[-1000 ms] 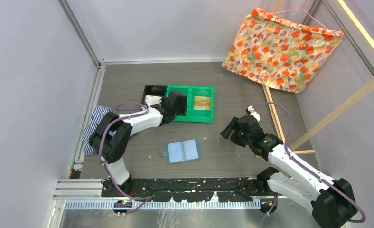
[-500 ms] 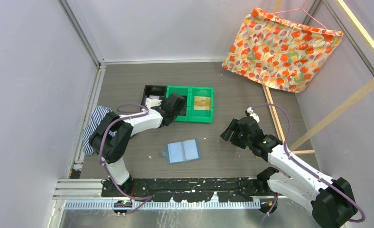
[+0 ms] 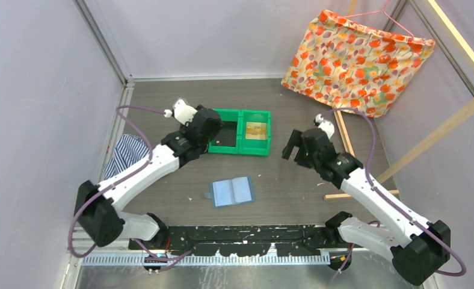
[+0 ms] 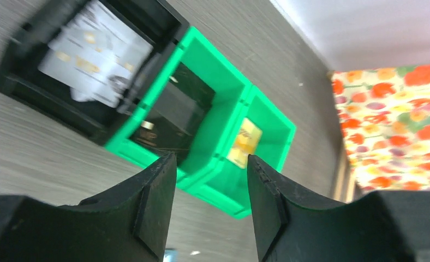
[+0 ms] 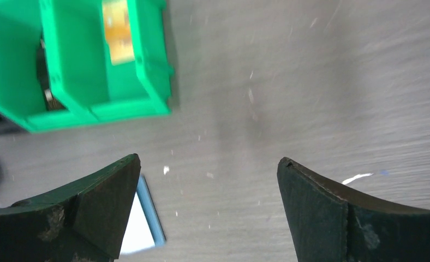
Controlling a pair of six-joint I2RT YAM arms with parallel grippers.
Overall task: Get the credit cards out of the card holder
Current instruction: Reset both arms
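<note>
The teal-blue card holder [image 3: 231, 192] lies open and flat on the table, pale inside up; its corner [image 5: 142, 221] shows by my right gripper's left finger. A whitish credit card [image 4: 95, 52] lies in the black bin [image 4: 16, 82]. A dark card [image 4: 172, 114] lies in the left green bin [image 4: 213, 90], and a yellowish card [image 4: 244, 143] [image 3: 255, 130] in the right green bin. My left gripper [image 4: 210, 164] [image 3: 210, 135] hangs open and empty above the bins' near-left side. My right gripper [image 5: 208, 164] [image 3: 290, 146] is wide open and empty, right of the bins.
The green bins [image 3: 240, 131] [image 5: 103, 60] stand mid-table behind the holder. A striped cloth [image 3: 121, 155] lies at the left edge. A flowered cloth [image 3: 355, 60] hangs at the back right beside a wooden frame [image 3: 343, 138]. Small white specks dot the table [image 5: 251, 95].
My left gripper has opened, risen and drawn back from the left green bin, with its arm swung out leftward. My right gripper has opened wider and moved a little farther back.
</note>
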